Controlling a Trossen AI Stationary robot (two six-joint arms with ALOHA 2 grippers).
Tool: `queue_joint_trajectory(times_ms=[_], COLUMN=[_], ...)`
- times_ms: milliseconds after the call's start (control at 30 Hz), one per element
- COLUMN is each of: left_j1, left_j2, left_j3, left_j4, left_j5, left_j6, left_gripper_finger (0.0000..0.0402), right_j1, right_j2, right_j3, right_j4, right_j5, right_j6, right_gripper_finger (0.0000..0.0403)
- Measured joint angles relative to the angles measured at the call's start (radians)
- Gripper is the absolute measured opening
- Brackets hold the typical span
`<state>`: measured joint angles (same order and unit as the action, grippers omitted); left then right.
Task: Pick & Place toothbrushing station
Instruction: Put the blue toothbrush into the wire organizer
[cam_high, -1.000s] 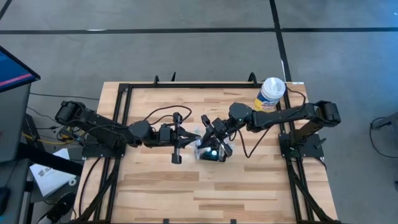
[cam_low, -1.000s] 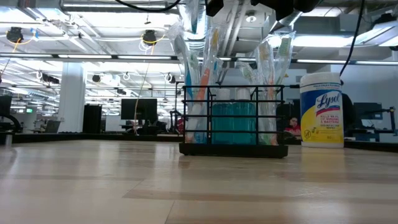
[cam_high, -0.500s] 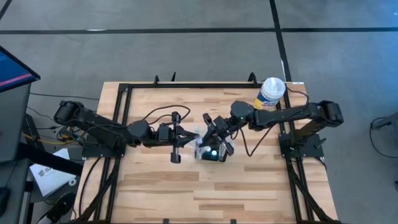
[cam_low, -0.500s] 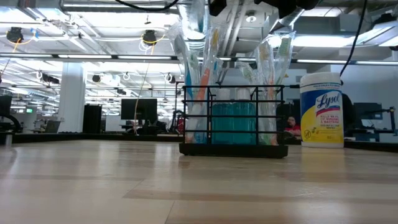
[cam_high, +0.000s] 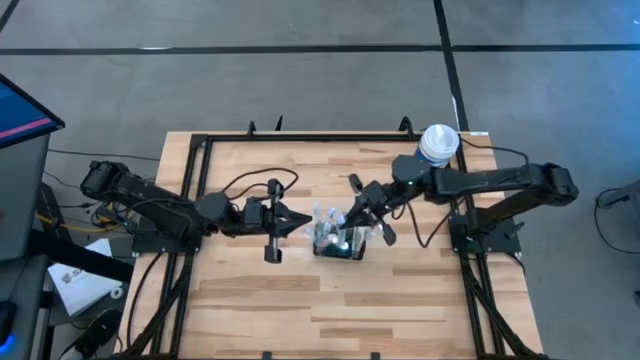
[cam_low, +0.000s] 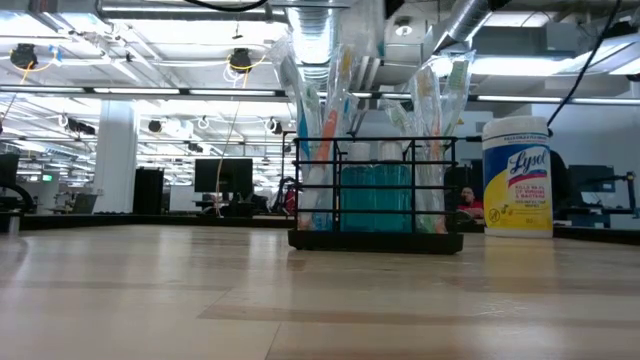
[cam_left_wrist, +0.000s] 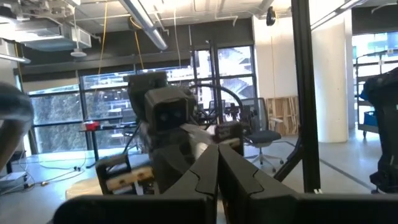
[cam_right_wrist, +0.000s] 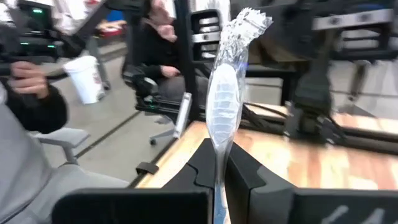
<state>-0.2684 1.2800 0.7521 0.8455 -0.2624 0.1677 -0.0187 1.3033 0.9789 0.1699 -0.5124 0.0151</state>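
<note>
Wooden table (cam_high: 300, 300), black frame rail round its edges. Left arm (cam_high: 150, 205) reaches in from the left side, right arm (cam_high: 490, 182) from the right, both meeting near table centre. White-and-yellow wipes canister (cam_high: 437, 145) stands at the far right corner; in the low view it is right of the holder (cam_low: 517, 177). Toothbrushing station (cam_high: 338, 243) sits about mid-table, a black wire holder (cam_low: 375, 190), upright, flat on the wood, with wrapped toothbrushes (cam_low: 322, 120) and teal bottles (cam_low: 376, 198) inside. Left gripper (cam_high: 300, 219) just left of the station, fingers clenched together, nothing between them; wrist view shows the two fingers (cam_left_wrist: 202, 177) pressed tip to tip. Right gripper (cam_high: 352, 216) just over the station's right side, clamped on a plastic-wrapped toothbrush (cam_right_wrist: 227, 93), the wrapper standing up out of the fingers (cam_right_wrist: 244, 168). Seated people (cam_right_wrist: 37, 124) in the room beyond the table.
</note>
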Motion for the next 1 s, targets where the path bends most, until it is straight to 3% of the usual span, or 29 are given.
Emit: queue_joint_trajectory(times_ms=[400,567,1000], left_j1=[-0.041,-0.061,-0.079], left_j2=[0.000,0.001,0.001], left_j3=[0.000,0.000,0.000], left_j4=[0.001,0.001,0.000], left_j5=[0.000,0.001,0.002], left_j6=[0.000,0.000,-0.027], left_gripper_finger=[0.0000,0.0000,0.0000], right_j1=[-0.008,-0.028,-0.172], right_j2=[-0.130,-0.187,-0.271], right_j3=[0.001,0.001,0.001], right_j4=[-0.242,-0.267,-0.374], right_j5=[0.138,0.170,0.206], right_j6=[-0.015,-0.016,-0.018], right_gripper_finger=[0.0002,0.0002,0.0003])
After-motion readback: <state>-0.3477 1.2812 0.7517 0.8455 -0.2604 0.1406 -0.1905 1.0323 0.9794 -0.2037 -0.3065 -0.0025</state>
